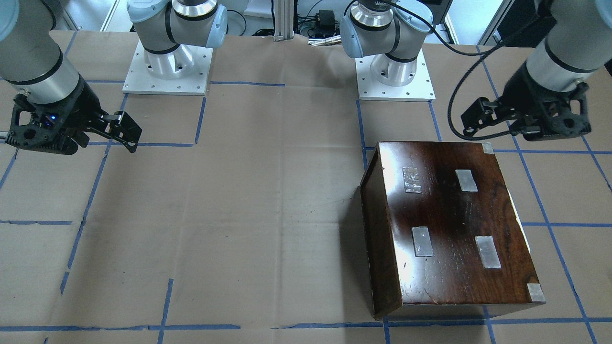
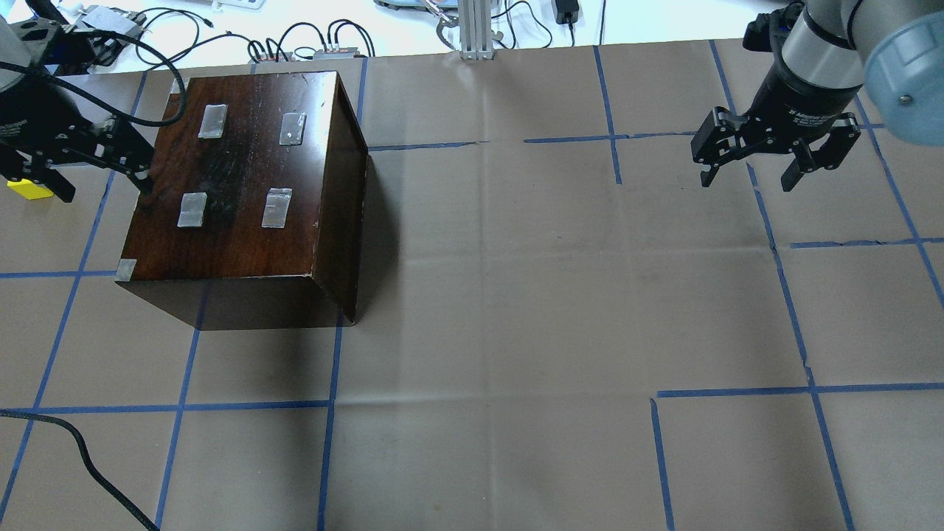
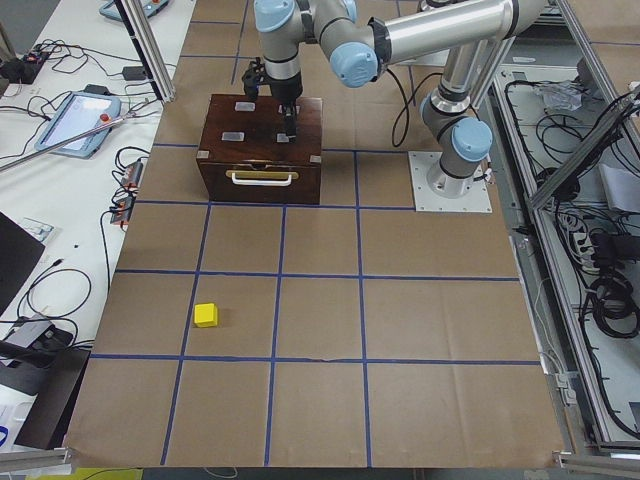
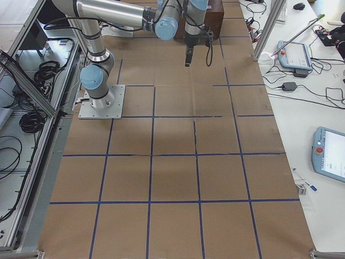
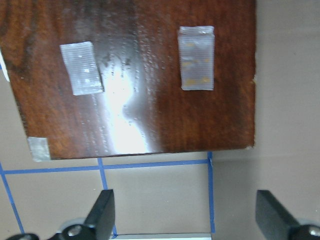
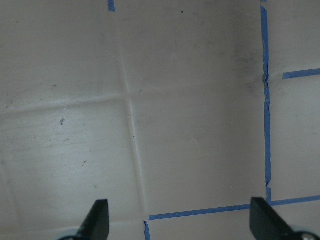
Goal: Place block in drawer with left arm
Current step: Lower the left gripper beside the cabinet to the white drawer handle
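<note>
The yellow block [image 3: 205,315] lies on the paper-covered table, well off the cabinet's front side; in the overhead view the block [image 2: 28,189] shows at the far left edge. The dark cabinet [image 2: 243,192] stands with its drawer [image 3: 262,190] shut, its front carrying a pale handle. My left gripper [image 2: 103,190] hangs open and empty above the cabinet's top edge; the left wrist view shows its fingers [image 5: 102,215] wide apart over the taped top [image 5: 135,75]. My right gripper [image 2: 746,181] is open and empty over bare table; it also shows in the right wrist view [image 6: 180,222].
Blue tape lines [image 2: 332,404] grid the brown paper. Both arm bases [image 1: 167,67] stand at the table's robot side. A black cable [image 2: 81,450] lies at the near left corner. Cables and boxes [image 2: 310,44] lie beyond the far edge.
</note>
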### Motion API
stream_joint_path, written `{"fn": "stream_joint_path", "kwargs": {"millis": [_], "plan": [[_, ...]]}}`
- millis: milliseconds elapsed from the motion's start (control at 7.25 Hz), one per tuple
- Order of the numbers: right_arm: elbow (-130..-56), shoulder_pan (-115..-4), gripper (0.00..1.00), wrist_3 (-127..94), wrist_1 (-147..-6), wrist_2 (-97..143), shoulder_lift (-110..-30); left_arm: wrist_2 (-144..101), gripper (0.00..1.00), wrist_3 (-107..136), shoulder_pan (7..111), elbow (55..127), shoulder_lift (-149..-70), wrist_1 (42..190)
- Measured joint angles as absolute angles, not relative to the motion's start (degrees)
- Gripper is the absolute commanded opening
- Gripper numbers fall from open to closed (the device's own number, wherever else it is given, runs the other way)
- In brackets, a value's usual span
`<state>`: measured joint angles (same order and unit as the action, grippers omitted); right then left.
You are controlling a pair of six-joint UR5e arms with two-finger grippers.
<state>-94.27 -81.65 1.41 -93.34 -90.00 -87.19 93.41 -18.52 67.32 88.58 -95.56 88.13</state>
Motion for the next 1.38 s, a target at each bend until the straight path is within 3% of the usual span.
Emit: {"fn": "stream_joint_path", "kwargs": {"millis": [690, 1379], "plan": [[-94.3, -81.7, 1.0, 1.4, -93.3, -90.0, -87.2, 88.5, 0.99, -29.2, 57.4, 85.0, -105.9, 83.0], [-94.3, -81.7, 1.0, 1.4, -93.3, -90.0, -87.2, 75.4, 0.99, -36.3, 53.2, 86.8, -110.6, 83.7]]}}
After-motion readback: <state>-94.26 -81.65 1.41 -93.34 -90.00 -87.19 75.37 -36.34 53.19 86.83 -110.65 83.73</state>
